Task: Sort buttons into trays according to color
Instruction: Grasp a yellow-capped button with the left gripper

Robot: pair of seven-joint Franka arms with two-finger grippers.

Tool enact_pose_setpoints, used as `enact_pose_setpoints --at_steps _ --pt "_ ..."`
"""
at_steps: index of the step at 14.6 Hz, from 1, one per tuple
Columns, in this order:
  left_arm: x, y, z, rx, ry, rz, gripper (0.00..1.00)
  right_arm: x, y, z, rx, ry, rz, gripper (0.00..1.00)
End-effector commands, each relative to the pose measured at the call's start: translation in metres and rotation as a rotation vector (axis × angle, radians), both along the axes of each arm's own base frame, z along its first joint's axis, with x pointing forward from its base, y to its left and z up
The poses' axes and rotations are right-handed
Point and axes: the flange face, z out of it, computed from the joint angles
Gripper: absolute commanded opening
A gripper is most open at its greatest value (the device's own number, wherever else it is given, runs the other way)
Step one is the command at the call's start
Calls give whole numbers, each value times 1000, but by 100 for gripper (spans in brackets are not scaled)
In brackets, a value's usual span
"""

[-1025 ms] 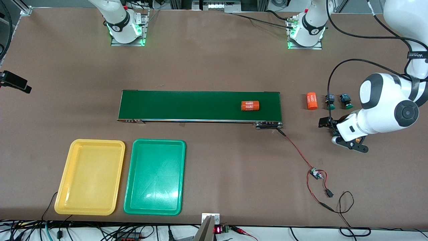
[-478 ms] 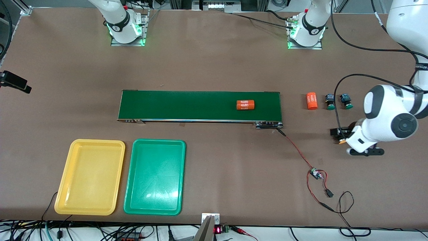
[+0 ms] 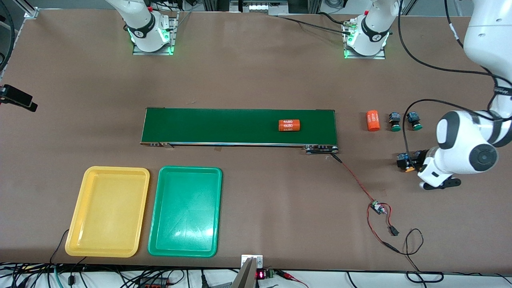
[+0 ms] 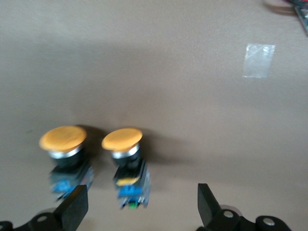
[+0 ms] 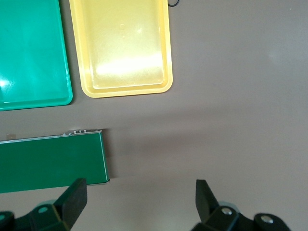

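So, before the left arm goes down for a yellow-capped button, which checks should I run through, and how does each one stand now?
1. Left tool open: ok, both fingers stand wide apart.
2. Left tool empty: ok, nothing sits between the fingers.
3. Target under the tool: ok, one yellow-capped button lies between the fingers; the second yellow-capped button lies right beside it, by one finger, so check it does not get caught.
4. Yellow tray free to receive: ok, nothing lies in it.
5. Green tray free: ok, nothing in it either.
6. Right tool out of the way: ok, open and empty, over the table by the conveyor belt end.
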Motion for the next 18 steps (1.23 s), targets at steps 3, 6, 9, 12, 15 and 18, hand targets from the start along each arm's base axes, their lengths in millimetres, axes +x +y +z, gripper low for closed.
enact_pose_setpoints --at_steps 3,6,9,12,15,18 --pt "-23 6 -37 -14 -30 19 89 -3 -2 1 3 -11 -11 100" --pt "-25 6 -38 -10 -17 36 39 -3 -2 1 3 -11 -12 100" --pt "-24 2 -21 0 19 33 10 -2 -3 0 3 -9 -14 100" --pt "-17 -42 31 -1 -7 -18 11 -2 -3 1 5 -11 -14 100" --pt "-28 -124 67 -24 56 -83 13 -3 -5 0 5 -9 -17 100" --pt "-52 -218 91 -52 88 -164 13 -2 -5 0 5 -11 -17 100"
